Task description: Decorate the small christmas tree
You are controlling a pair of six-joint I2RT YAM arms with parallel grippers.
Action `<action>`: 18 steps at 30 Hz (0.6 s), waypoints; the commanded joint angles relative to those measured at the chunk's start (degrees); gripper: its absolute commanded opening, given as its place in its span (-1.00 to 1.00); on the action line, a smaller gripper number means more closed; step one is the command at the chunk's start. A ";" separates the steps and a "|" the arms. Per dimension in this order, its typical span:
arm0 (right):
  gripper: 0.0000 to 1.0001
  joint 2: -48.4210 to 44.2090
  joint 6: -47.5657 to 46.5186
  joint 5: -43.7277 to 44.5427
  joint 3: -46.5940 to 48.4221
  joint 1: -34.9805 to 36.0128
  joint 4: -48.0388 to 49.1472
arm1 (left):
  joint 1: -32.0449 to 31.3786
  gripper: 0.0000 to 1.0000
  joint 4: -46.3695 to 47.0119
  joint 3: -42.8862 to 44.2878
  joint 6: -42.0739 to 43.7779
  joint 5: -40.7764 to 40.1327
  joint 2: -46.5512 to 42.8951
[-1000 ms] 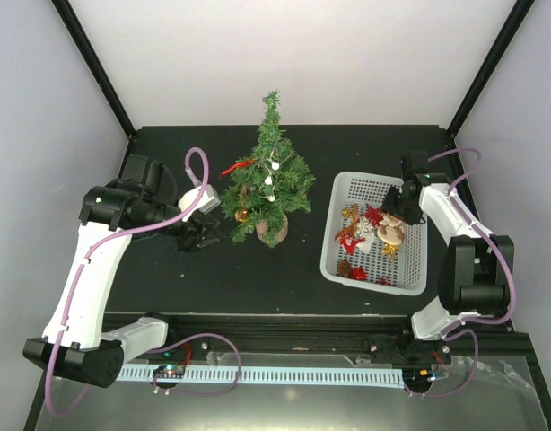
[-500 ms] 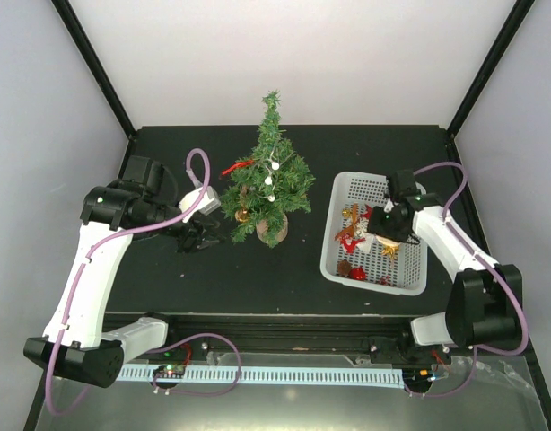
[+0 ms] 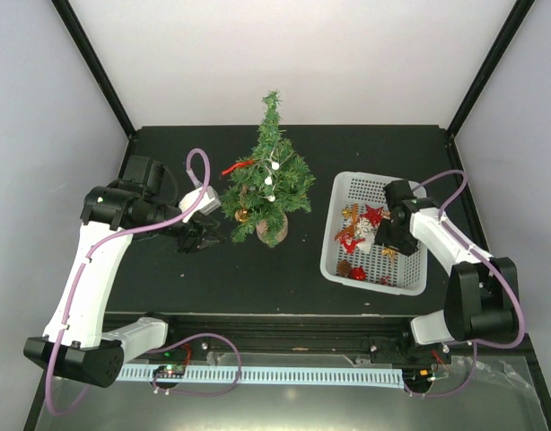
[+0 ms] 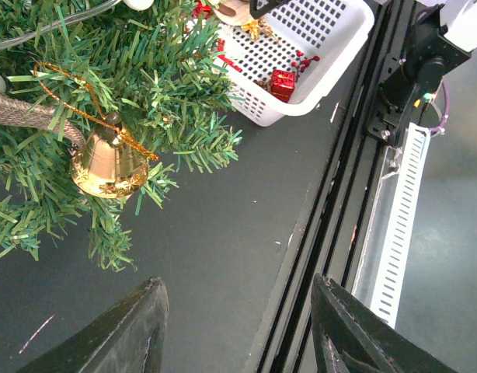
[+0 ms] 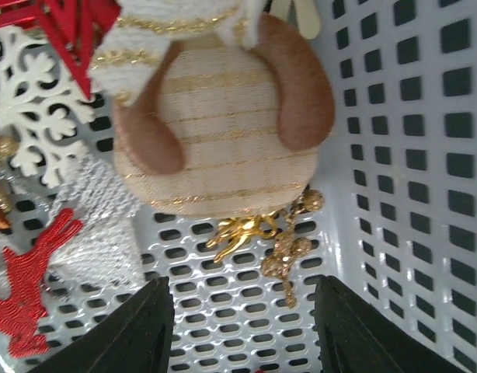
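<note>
The small christmas tree [image 3: 272, 180] stands in its brown pot at the table's middle, with a red ornament, white beads and a gold bell [image 4: 106, 165] hanging on it. My left gripper [image 3: 202, 235] is open and empty just left of the tree's base. My right gripper [image 3: 389, 244] is open and empty, low inside the white basket [image 3: 347, 189]. Right in front of its fingers lie a beige and brown fabric ornament [image 5: 215, 132] and a small gold ornament [image 5: 266, 237]. A white snowflake [image 5: 36, 109] and red pieces lie beside them.
The basket also holds a red star [image 3: 374, 215] and a small red gift box [image 4: 282, 82]. The table's front edge with a black rail [image 4: 355, 194] runs close to the left gripper. Black frame posts stand at the back corners.
My right gripper has moved forward and down into the basket, over the ornaments. The left arm and the tree have not moved.
</note>
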 commanded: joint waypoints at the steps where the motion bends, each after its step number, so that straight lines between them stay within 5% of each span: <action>1: 0.03 0.53 2.34 5.06 -1.47 -0.60 0.35 | 0.19 0.04 -0.46 0.58 0.74 -0.03 -0.57; 9: -0.01 2.42 3.05 0.73 -5.53 -3.48 5.87 | 0.24 0.04 -0.53 0.78 0.77 -0.15 -0.55; 18: -0.30 3.67 1.30 -0.42 -5.25 -5.89 7.99 | 0.24 0.04 -0.67 1.07 0.49 -0.06 -0.61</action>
